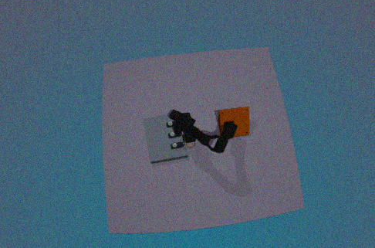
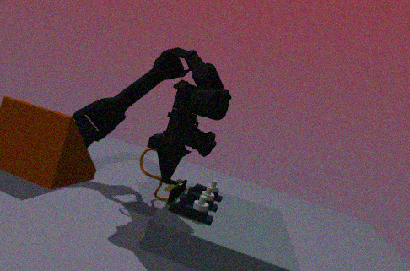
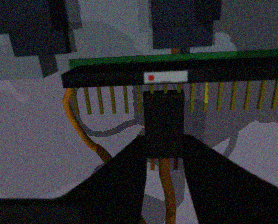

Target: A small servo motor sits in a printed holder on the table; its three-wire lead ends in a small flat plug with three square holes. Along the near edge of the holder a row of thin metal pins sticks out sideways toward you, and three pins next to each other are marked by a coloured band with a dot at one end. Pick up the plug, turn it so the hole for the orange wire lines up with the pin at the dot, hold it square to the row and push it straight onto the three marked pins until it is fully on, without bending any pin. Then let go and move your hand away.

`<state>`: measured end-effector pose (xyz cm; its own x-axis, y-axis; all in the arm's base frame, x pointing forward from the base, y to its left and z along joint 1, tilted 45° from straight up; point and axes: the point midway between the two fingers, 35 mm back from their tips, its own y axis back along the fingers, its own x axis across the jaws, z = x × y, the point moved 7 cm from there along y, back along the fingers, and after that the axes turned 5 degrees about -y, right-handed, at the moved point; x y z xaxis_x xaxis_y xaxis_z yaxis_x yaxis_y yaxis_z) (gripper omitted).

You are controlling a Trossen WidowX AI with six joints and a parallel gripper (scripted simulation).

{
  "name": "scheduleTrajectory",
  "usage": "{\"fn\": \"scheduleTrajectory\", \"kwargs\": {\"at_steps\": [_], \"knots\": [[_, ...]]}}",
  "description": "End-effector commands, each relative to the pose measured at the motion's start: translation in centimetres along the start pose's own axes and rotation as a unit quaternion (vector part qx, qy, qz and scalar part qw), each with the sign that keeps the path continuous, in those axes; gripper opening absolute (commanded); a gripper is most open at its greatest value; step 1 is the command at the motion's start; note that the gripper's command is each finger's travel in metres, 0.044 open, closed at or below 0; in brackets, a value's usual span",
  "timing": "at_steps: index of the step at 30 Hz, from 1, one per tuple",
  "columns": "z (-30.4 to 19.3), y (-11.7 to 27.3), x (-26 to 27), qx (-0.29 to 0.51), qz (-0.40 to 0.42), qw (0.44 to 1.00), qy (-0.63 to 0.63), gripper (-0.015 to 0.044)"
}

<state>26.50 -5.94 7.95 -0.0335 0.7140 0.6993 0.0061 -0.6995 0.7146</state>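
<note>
The black plug (image 3: 164,117) is in my gripper (image 3: 164,143) (image 2: 167,181), which is shut on it. It looks square to the pin row. Its front edge covers the outer part of the three pins under the white band (image 3: 171,77), whose red dot (image 3: 151,78) is at the left end. A little of those pins shows before the plug; whether they are inside its holes is hidden. Neighbouring pins (image 3: 113,100) look straight. The left wire stub (image 3: 152,164) looks orange, the right one (image 3: 175,164) brownish. The orange lead (image 3: 168,192) (image 2: 142,163) loops behind.
The black pin strip (image 3: 225,73) has a green edge. Dark blocks with white knobs (image 1: 174,145) (image 2: 201,205) stand beside it on a grey plate (image 1: 158,144) (image 2: 257,216). An orange block (image 1: 235,114) (image 2: 34,144) stands near the arm's base. A lead loop (image 3: 75,117) passes left of the plug.
</note>
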Motion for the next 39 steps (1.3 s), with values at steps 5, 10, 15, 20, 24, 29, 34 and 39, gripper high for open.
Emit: {"fn": "scheduleTrajectory", "kwargs": {"at_steps": [5, 10, 15, 20, 24, 29, 34, 39], "knots": [[0.7, 0.1, 0.2, -0.002, 0.001, 1.0, 0.0, 0.0], [0.8, 0.1, 0.1, -0.002, 0.001, 1.0, 0.0, 0.0026], [0.7, -0.3, 0.0, -0.002, 0.001, 1.0, 0.0, 0.0158], [0.8, 1.0, -0.1, -0.002, 0.0, 1.0, 0.0, 0.0289], [0.7, 4.9, -0.1, -0.002, -0.001, 1.0, 0.0, 0.0394], [0.6, 5.7, -0.1, -0.002, -0.001, 1.0, 0.0, 0.044], [0.6, 5.7, -0.1, -0.002, -0.001, 1.0, 0.0, 0.044], [0.6, 5.7, -0.1, -0.002, -0.001, 1.0, 0.0, 0.044]]}}
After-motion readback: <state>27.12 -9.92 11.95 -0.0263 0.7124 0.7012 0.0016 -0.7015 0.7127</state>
